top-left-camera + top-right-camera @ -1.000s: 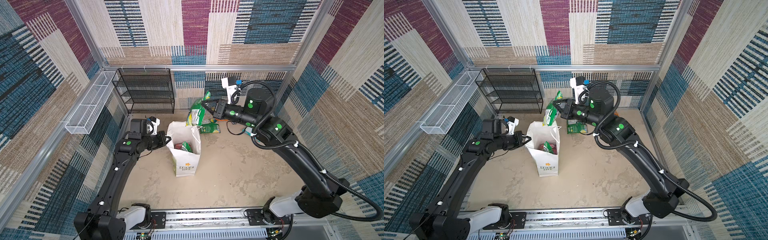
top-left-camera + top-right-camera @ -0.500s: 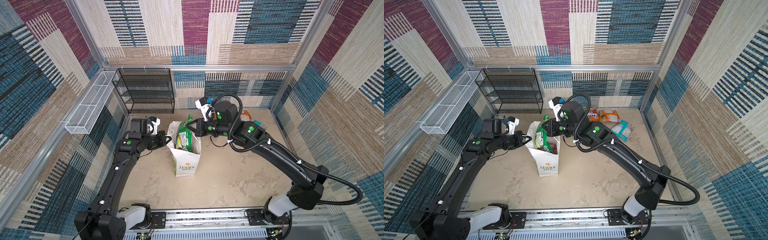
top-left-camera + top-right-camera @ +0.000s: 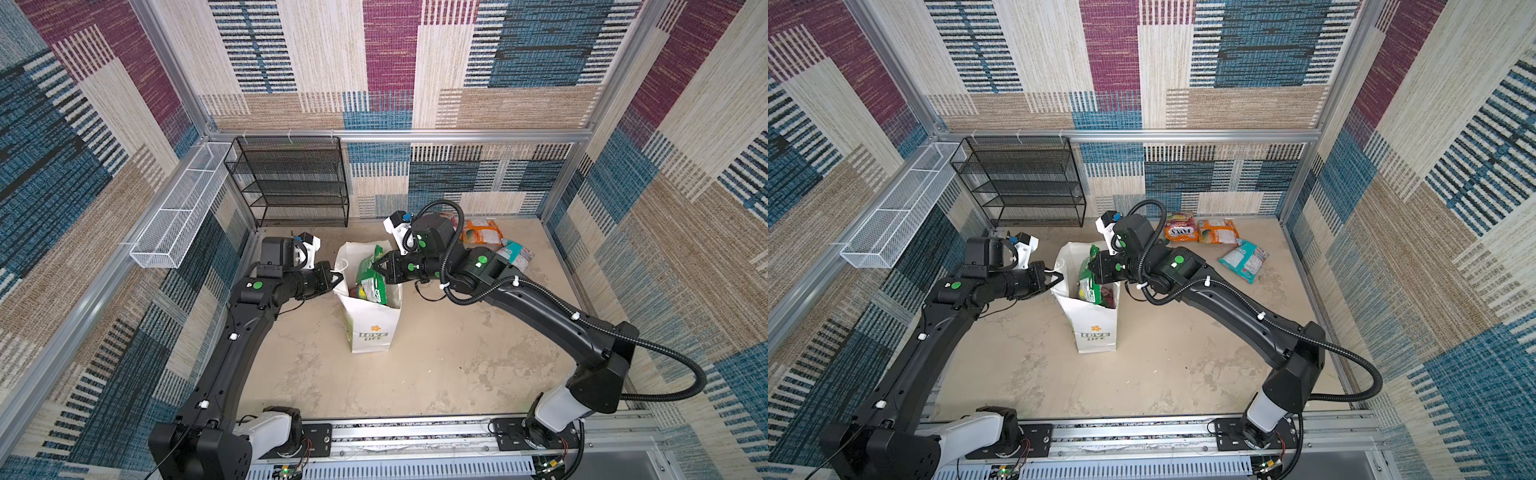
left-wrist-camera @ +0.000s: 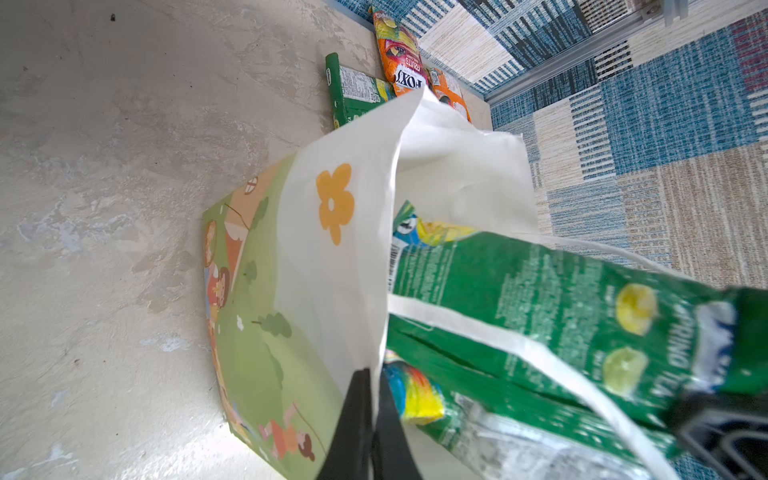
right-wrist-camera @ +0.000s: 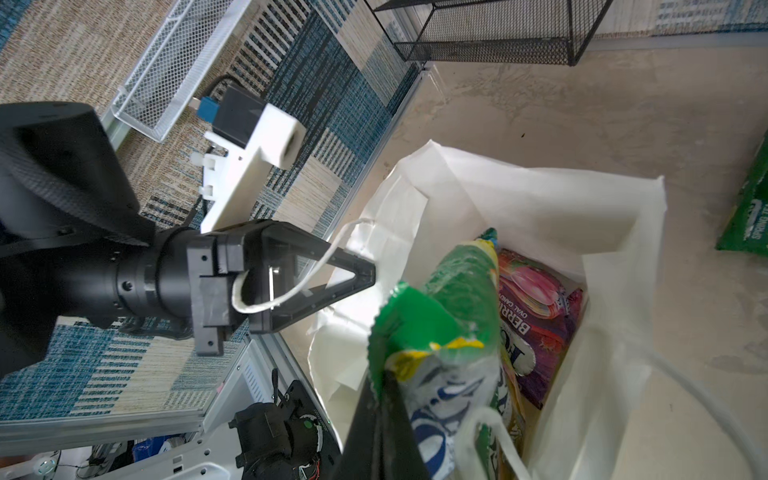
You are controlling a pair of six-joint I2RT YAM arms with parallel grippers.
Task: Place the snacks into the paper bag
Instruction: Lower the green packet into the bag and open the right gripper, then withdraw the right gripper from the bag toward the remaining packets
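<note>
A mottled beige tabletop (image 3: pixel 457 365) sits boxed in by aluminium framing and walls (image 3: pixel 390 50) of woven patchwork in blue, maroon and sand. At 11 o'clock a black mesh rack (image 3: pixel 299 183) stands against the back wall. At 10 o'clock a white wire basket (image 3: pixel 178 220) hangs on the side wall.

The paper bag (image 3: pixel 365 320) stands upright near the centre, mouth open. The left claw (image 3: pixel 338 277) is pinched narrow on the bag's 9 o'clock rim, with a white cord handle looped through its fingers. The right claw (image 3: pixel 375 266) reaches in from 3 o'clock, clamped on the top edge of a green packet (image 5: pixel 457 291). That packet hangs partly inside the bag mouth. Deeper in the bag lies a purple packet (image 5: pixel 536 324).

At 1 o'clock, near the back wall, an orange FOX'S packet (image 3: pixel 1180 230), a second orange packet (image 3: pixel 1219 232) and a teal-white packet (image 3: pixel 1241 259) lie flat. Another green packet (image 4: pixel 353 91) lies on the tabletop behind the bag.
</note>
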